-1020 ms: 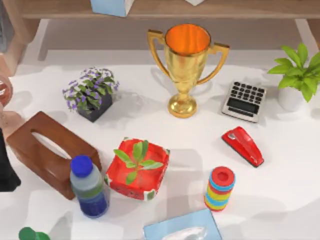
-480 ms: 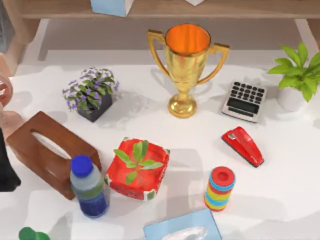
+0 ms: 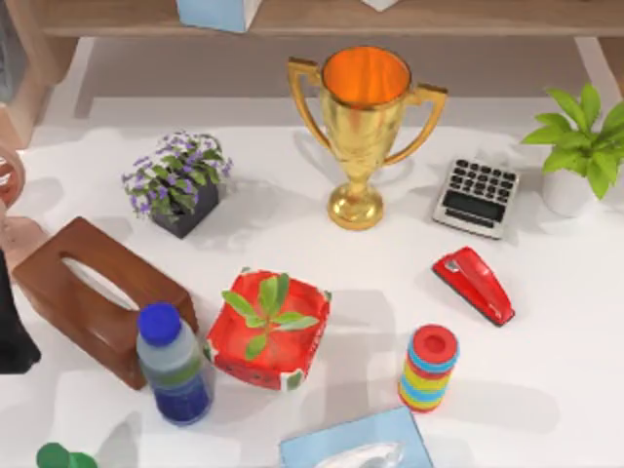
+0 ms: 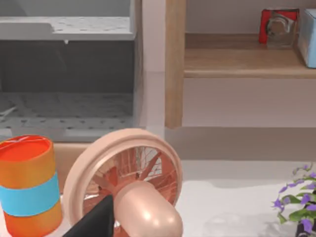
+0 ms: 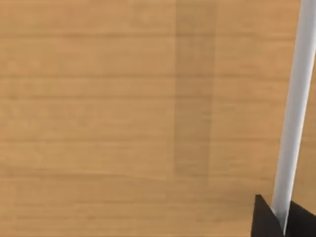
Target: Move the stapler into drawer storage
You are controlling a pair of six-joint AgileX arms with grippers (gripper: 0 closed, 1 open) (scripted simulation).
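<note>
Two end effectors belong to this rig, and for neither can I tell whether it is released or clenched. The right end effector (image 5: 282,219) shows in the right wrist view as a dark tip close against a pale wooden panel (image 5: 123,113), with a slim white bar (image 5: 295,98) running up from the tip. The left end effector (image 4: 96,222) shows in the left wrist view as a dark wedge just in front of a pink fan (image 4: 123,177). An orange can with a blue band (image 4: 28,185) stands beside the fan. Behind them are a grey open compartment (image 4: 66,74) and a wooden shelf (image 4: 242,61). In the top view the left arm (image 3: 12,322) sits as a dark shape at the left edge of the desk (image 3: 546,390), next to a brown wooden tissue box (image 3: 93,292).

Well apart from that arm, the stapler (image 3: 474,285) lies flat on the right half of the desk, untouched. Its white-silver end points up and left, toward the gold trophy (image 3: 362,127). It lies between the calculator (image 3: 477,197) above it and the stack of coloured rings (image 3: 428,368) below it, touching neither.

Near the middle of the desk stands a red square planter (image 3: 268,330) with a green sprout. A blue-capped bottle (image 3: 174,363) is just to its left, between it and the wooden box. A pot of purple flowers (image 3: 178,183) stands farther up on the left. A leafy plant in a white pot (image 3: 575,146) stands at the right edge, and a blue tissue box (image 3: 356,447) lies at the bottom edge.
</note>
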